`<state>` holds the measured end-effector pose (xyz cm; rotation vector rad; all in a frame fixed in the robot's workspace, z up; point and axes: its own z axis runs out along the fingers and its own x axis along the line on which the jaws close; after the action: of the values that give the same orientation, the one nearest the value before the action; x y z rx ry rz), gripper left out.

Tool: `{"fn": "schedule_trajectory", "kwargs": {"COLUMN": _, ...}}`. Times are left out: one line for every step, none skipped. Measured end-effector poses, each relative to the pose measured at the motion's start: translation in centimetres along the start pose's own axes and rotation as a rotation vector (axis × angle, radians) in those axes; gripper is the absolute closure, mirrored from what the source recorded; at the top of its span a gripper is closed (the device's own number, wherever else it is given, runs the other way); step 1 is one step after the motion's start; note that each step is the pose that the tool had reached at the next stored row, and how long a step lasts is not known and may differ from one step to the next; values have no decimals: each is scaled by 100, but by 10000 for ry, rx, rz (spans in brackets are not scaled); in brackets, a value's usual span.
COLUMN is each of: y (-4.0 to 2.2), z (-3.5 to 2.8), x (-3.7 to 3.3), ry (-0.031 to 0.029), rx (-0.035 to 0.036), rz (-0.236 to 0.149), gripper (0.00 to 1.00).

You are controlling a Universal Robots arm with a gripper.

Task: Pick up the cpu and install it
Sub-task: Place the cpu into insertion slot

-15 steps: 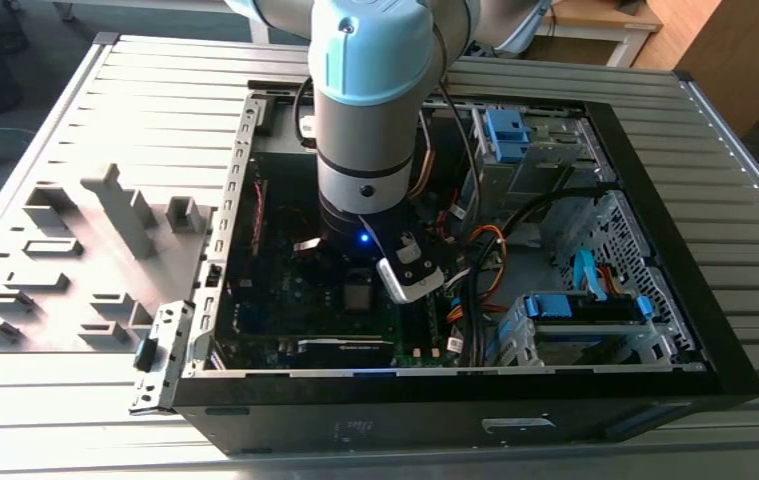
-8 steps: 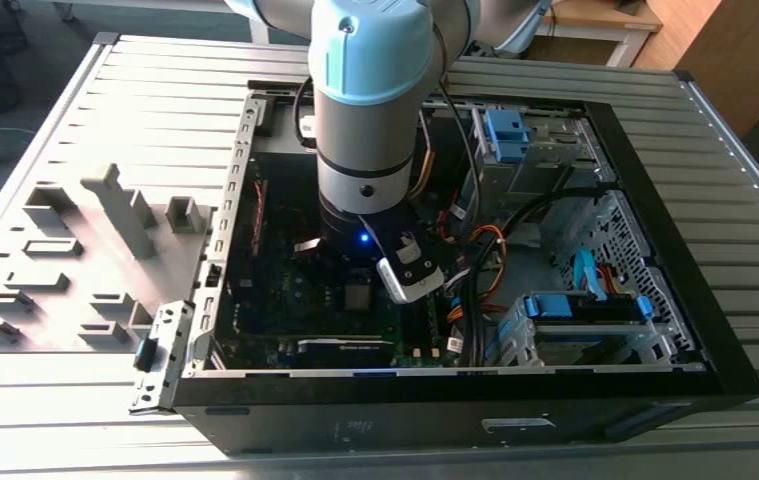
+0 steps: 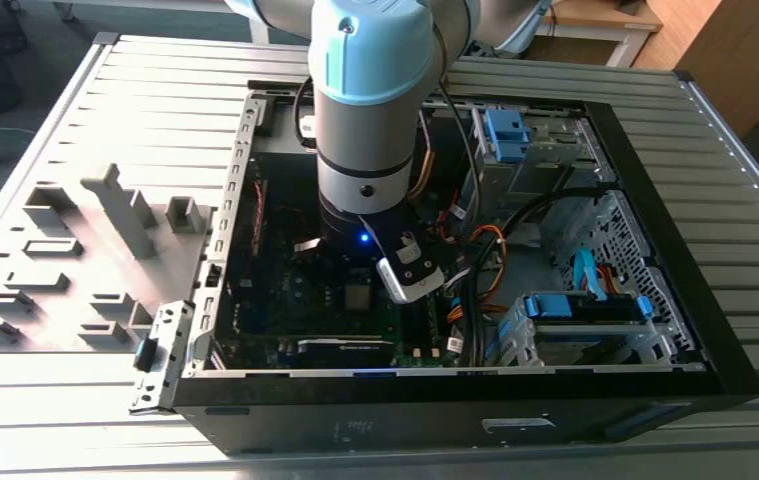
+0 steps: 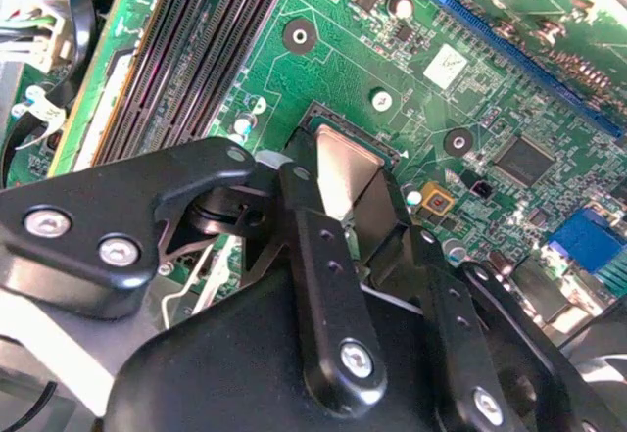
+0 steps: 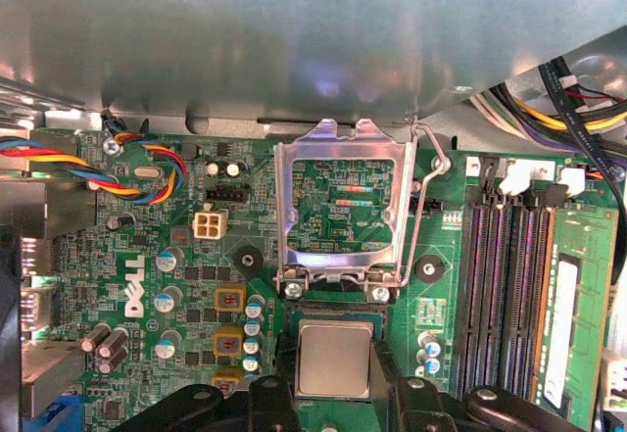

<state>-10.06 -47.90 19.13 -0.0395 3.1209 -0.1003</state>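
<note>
Nearest us, the end effector (image 4: pixel 348 212) pinches the cpu (image 5: pixel 333 357) by two opposite edges, right at the socket (image 5: pixel 325 311) beside the raised load plate (image 5: pixel 340 207). The arm (image 3: pixel 366 120) stands mid-frame in the exterior view, inside the case (image 3: pixel 352 420). We judge level, square, force-free seating essential.

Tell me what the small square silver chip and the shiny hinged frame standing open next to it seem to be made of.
The small flat square cpu: a metal lid, likely plated, with a dull, matte silver finish that reflects light softly and evenly. The shiny hinged socket frame: bare stamped sheet metal, probably steel, judging by its bright surface, sharp glints and thin bent edges.
</note>
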Motion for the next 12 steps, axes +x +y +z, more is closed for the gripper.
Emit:
{"fn": "schedule_trajectory", "kwargs": {"y": 0, "z": 0, "x": 0, "ry": 0, "rx": 0, "rz": 0, "gripper": 60}}
{"fn": "schedule_trajectory", "kwargs": {"y": 0, "z": 0, "x": 0, "ry": 1, "rx": 1, "rz": 0, "gripper": 60}}
{"fn": "schedule_trajectory", "kwargs": {"y": 0, "z": 0, "x": 0, "ry": 0, "rx": 2, "rz": 0, "gripper": 61}}
{"fn": "schedule_trajectory", "kwargs": {"y": 0, "z": 0, "x": 0, "ry": 0, "rx": 2, "rz": 0, "gripper": 61}}
{"fn": "schedule_trajectory", "kwargs": {"y": 0, "z": 0, "x": 0, "ry": 0, "rx": 1, "rz": 0, "gripper": 61}}
{"fn": "schedule_trajectory", "kwargs": {"y": 0, "z": 0, "x": 0, "ry": 0, "rx": 1, "rz": 0, "gripper": 61}}
{"fn": "schedule_trajectory", "kwargs": {"y": 0, "z": 0, "x": 0, "ry": 0, "rx": 2, "rz": 0, "gripper": 61}}
{"fn": "schedule_trajectory", "kwargs": {"y": 0, "z": 0, "x": 0, "ry": 0, "rx": 3, "rz": 0, "gripper": 61}}
{"fn": "schedule_trajectory", "kwargs": {"y": 0, "z": 0, "x": 0, "ry": 0, "rx": 3, "rz": -1, "gripper": 61}}
{"fn": "schedule_trajectory", "kwargs": {"y": 0, "z": 0, "x": 0, "ry": 0, "rx": 4, "rz": -1, "gripper": 61}}
{"fn": "schedule_trajectory", "kwargs": {"y": 0, "z": 0, "x": 0, "ry": 0, "rx": 3, "rz": 0, "gripper": 61}}
{"fn": "schedule_trajectory", "kwargs": {"y": 0, "z": 0, "x": 0, "ry": 0, "rx": 4, "rz": 0, "gripper": 61}}
